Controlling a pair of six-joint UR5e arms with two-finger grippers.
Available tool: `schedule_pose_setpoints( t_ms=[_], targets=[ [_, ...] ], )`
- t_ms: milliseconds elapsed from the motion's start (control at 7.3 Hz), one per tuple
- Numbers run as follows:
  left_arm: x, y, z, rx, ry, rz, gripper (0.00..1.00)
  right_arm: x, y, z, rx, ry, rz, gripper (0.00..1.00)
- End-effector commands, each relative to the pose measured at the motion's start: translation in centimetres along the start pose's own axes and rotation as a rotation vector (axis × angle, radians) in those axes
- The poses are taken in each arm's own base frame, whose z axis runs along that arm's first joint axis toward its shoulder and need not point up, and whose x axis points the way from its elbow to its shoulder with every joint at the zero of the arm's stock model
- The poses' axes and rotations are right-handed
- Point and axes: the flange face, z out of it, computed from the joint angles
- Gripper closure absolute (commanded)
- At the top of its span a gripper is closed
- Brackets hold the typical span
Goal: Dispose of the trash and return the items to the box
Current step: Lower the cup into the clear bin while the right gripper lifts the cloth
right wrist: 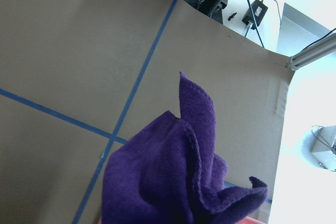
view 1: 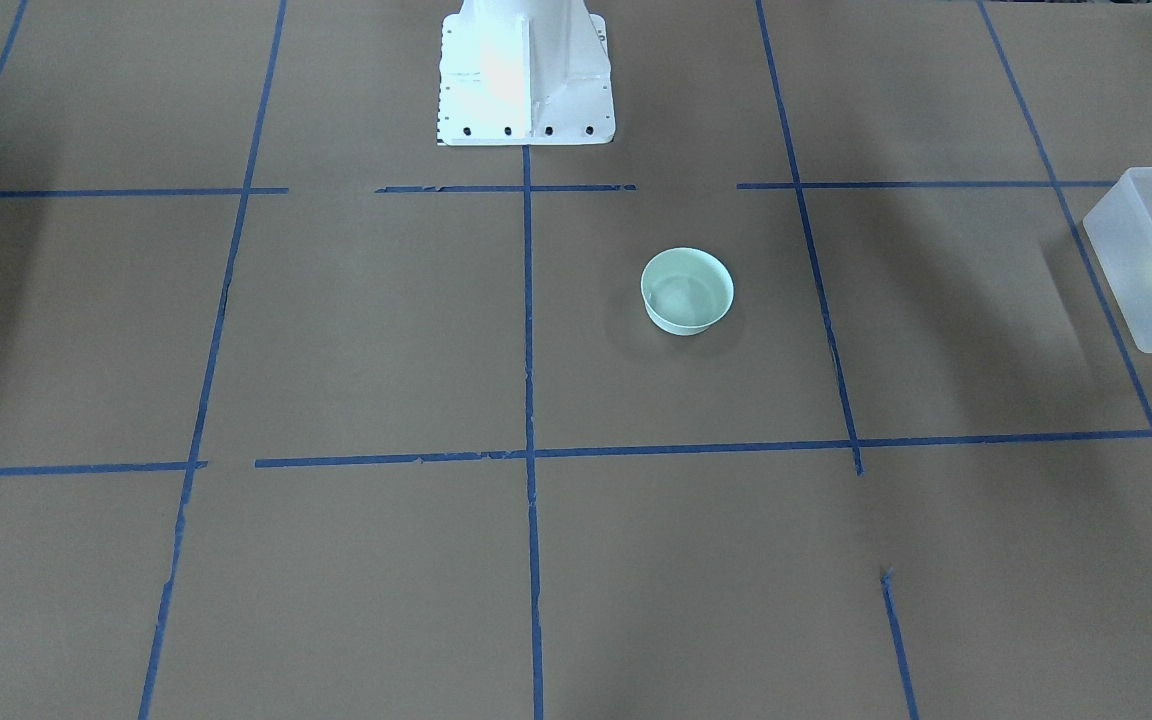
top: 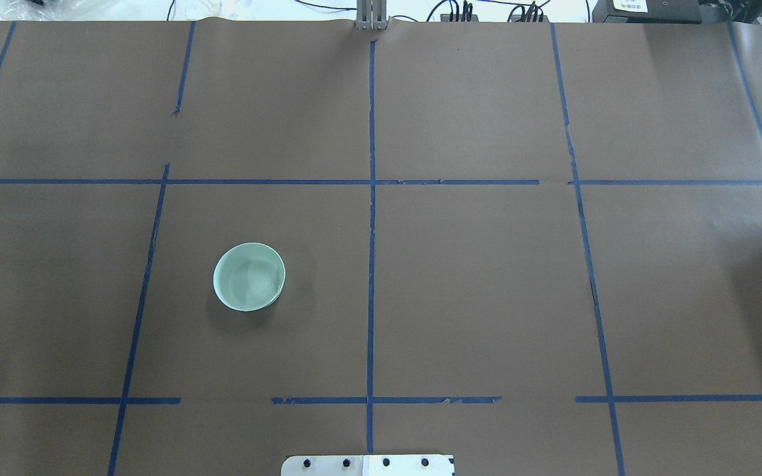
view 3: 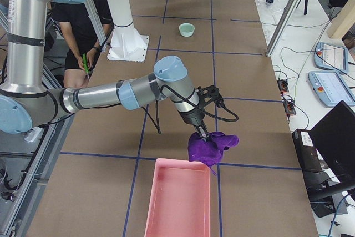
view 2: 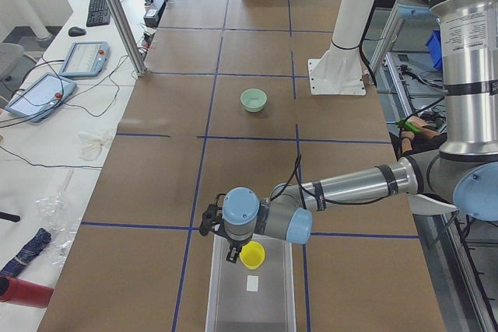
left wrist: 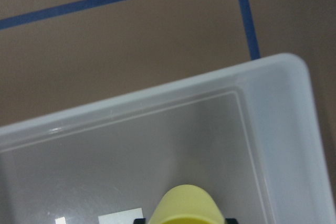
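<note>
Cup [view 2: 251, 255]: yellow, being let go by the left gripper [view 2: 240, 254], dark finger tips just showing on either side of it at the bottom edge of the left wrist view. Over the far end of the box [view 2: 289, 289], inside its outline, open mouth facing the side camera. Touching the box floor or hanging above it: cannot tell. Small white label [view 2: 253, 283] on the box floor, near the cup.

Box: frosted, translucent, at the table's left end, cut off by the right edge of the front view.

Bowl [top: 249, 276]: pale mint, upright on the brown table [top: 487, 297], left of the middle tape line, well apart from the box and from both grippers.

Right gripper [view 3: 198, 131]: pointing down at the table's right end, at the top of a purple cloth [view 3: 213, 145]. Fingers hidden behind the cloth in the right wrist view, pressed together on it. Cloth bunched, its lower edge overlapping a far corner of a pink tray [view 3: 177, 203] in the right side view.
</note>
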Motion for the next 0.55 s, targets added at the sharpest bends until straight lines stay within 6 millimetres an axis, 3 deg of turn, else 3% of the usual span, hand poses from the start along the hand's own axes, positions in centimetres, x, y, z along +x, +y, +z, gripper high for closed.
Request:
schedule_pose_setpoints(
  t_ms=[0,411],
  targets=[
    [4.2,-3.2,-4.9,0.089,-0.014,0.069,0.0,2.9,2.0,0.3,-0.047,0.096,-0.071,1.0],
    [10.3,-7.1,-11.7,0.241,-0.06,-0.14,0.0,8.0,8.9,6.6,-0.196,0.077,-0.036,1.0]
  ],
)
